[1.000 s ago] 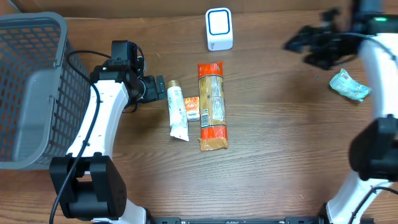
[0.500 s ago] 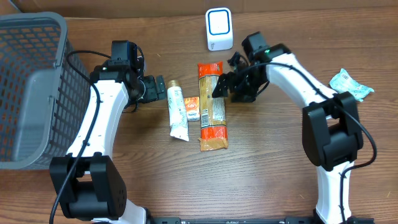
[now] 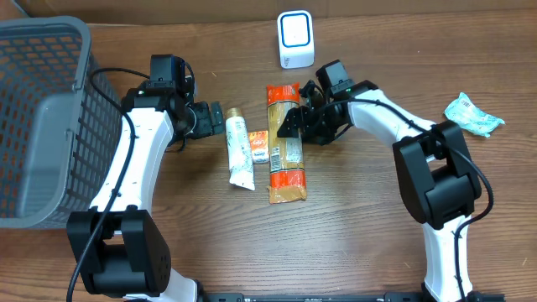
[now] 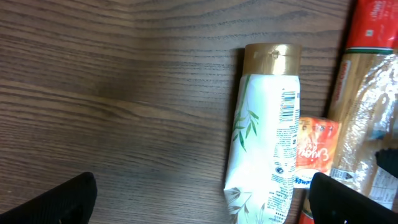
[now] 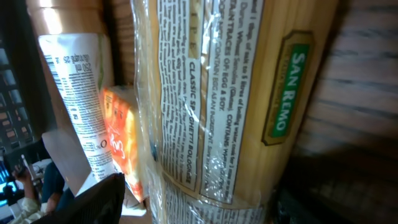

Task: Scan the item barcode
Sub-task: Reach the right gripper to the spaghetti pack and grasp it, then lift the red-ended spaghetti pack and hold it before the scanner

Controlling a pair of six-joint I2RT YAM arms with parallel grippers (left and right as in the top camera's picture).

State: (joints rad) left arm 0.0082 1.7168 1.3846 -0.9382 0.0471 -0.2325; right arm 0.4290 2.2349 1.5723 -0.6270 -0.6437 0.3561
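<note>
left end effector: jaws wide apart | right end effector: low, jaws apart

A mock shop checkout, set up as a robot test station, is suggested. A grey plastic shopping basket is placed at the edge of a wood-grain bench, and a small white barcode scanner is stood at the far side. Packaged retail goods are laid out between them: a spaghetti packet, a tube, an orange sachet and a crumpled packet. The bench is flanked by two white robot arms.
</note>
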